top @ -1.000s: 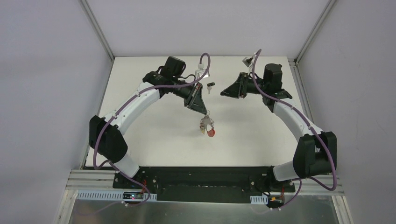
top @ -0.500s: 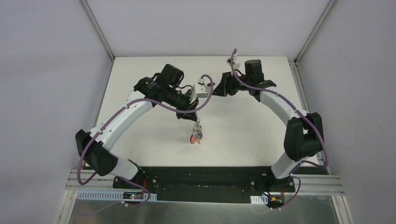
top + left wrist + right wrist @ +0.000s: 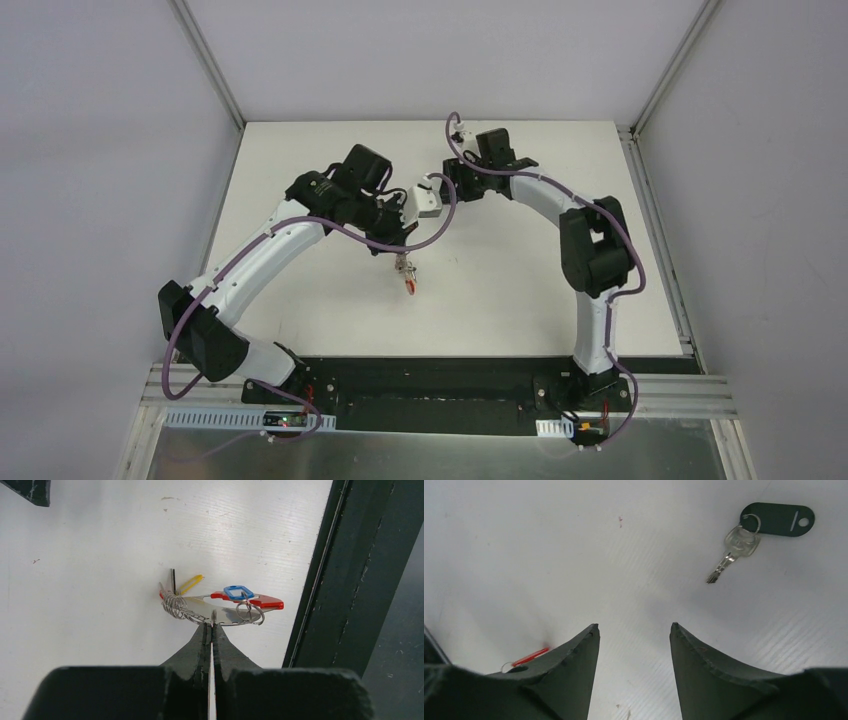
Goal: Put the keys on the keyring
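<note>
Above the white table (image 3: 524, 555), the right end effector (image 3: 634, 630) gapes wide near a flat silver key with black oval tag (image 3: 740, 541): light, slippery, probably best pinched by its tag. The left end effector (image 3: 211, 629) clamps the grey-and-red keyring (image 3: 225, 612).

White table (image 3: 500, 290), black rail (image 3: 440, 385), grey walls (image 3: 100, 150)
</note>
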You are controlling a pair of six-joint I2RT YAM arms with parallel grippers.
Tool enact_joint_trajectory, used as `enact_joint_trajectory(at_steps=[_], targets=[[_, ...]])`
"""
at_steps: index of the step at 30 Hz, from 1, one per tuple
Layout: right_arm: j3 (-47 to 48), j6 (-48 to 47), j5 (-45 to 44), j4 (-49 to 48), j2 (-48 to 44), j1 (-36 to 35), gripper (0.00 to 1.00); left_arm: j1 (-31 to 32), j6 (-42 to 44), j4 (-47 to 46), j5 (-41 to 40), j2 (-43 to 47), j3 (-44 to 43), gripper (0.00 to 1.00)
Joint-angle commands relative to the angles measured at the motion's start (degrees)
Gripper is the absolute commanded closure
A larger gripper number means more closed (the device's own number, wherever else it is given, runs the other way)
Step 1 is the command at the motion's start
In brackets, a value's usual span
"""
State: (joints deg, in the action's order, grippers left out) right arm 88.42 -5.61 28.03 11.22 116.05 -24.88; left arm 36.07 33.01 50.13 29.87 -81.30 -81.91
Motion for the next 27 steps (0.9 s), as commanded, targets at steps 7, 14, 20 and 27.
enact_joint_trajectory(at_steps=[7,14,20,27], targets=[[15.8,-4.0,-12.6,5.0,11.9,-0.2,0.43,0.6,0.5,2.1,-1.2,1.2,-0.5,1.0],[25.7,-5.5,-17.0,8.1,19.4,-0.2,0.45,0.6,0.7,3.7,-0.4,-0.4,-2.2,1.0],[31.7,-5.4,-18.9,9.3,24.3,-0.2,0.49,0.6,0.8,4.2,0.0,-1.1,-2.4,1.0],[33.6,-5.2,-18.4,9.8,26.3,-0.2,0.55,0.6,1.0,4.9,0.4,-2.1,-2.8,1.0]])
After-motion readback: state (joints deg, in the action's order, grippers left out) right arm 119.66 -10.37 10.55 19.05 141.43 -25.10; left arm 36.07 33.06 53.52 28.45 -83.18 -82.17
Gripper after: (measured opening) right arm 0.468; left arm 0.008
